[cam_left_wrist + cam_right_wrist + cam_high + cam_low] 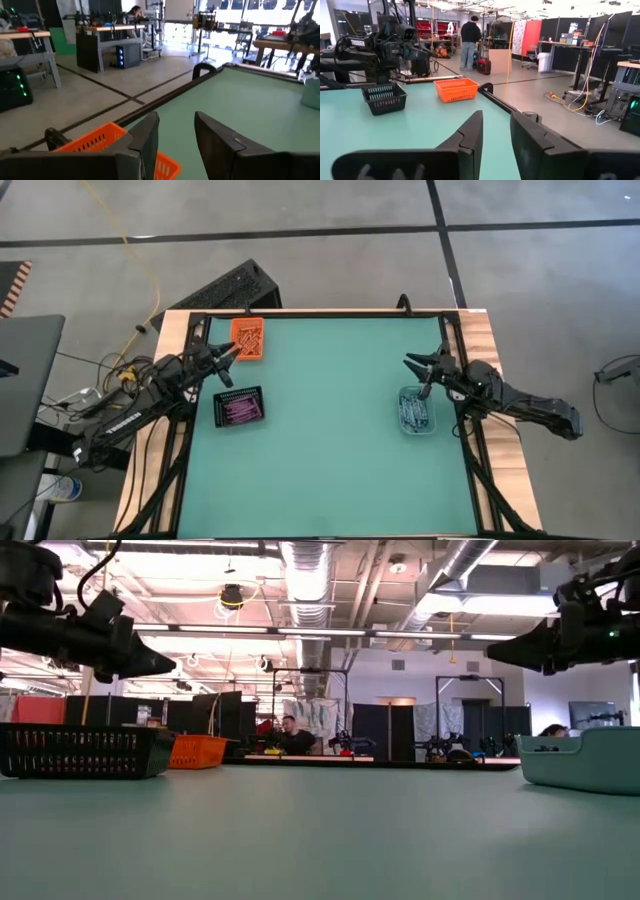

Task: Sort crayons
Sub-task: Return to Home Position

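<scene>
The crayons are lying sorted: orange ones (250,340) in the orange tray (235,330), purple ones (240,413) in the black tray (217,406), blue ones (414,414) in the clear tray (432,426). None is showing loose on the bench (330,450). The left hand (231,367) is hovering raised beside the orange and black trays, and the right hand (415,375) near the clear tray's far end. Both are released and carrying nothing. Homing well probably means rising first, then drawing back, so no finger is clipping a tray rim.

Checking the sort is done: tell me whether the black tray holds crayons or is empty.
Holds crayons: in the high view, purple-pink crayons lie in the black tray. Left gripper and right gripper hover elsewhere, open.
</scene>
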`<move>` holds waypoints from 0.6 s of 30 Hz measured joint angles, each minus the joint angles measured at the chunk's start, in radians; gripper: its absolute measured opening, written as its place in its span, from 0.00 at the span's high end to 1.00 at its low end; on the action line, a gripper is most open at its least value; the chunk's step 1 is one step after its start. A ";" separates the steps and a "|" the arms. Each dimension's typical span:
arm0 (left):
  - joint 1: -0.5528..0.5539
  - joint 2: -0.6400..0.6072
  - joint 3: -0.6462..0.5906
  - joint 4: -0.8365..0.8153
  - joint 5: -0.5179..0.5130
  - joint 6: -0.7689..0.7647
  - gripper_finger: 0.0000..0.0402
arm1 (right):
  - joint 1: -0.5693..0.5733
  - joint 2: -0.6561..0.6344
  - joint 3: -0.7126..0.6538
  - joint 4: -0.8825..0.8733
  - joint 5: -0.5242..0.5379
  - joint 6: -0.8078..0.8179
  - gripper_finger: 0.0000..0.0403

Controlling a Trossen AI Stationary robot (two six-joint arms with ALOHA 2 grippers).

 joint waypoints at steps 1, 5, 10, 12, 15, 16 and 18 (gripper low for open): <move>0.000 0.000 0.000 -0.009 0.002 0.000 0.71 | 0.000 0.000 0.000 -0.001 0.000 0.000 0.73; 0.000 0.004 0.000 -0.017 0.016 0.040 0.71 | 0.000 0.000 0.000 -0.004 0.000 0.000 0.73; 0.000 0.004 0.000 -0.017 0.016 0.031 0.71 | 0.000 0.000 0.000 -0.007 0.000 0.000 0.73; 0.000 0.004 0.000 -0.017 0.016 0.022 0.71 | 0.000 0.000 0.000 -0.008 0.000 0.000 0.73; 0.000 0.004 0.000 -0.017 0.016 0.022 0.71 | 0.000 0.000 0.000 -0.009 0.000 0.000 0.73; 0.000 0.004 0.000 -0.018 0.016 0.021 0.71 | 0.000 0.000 0.000 -0.009 0.000 0.000 0.73; 0.000 0.004 0.000 -0.018 0.016 0.021 0.71 | 0.000 0.000 -0.001 -0.010 0.000 0.000 0.73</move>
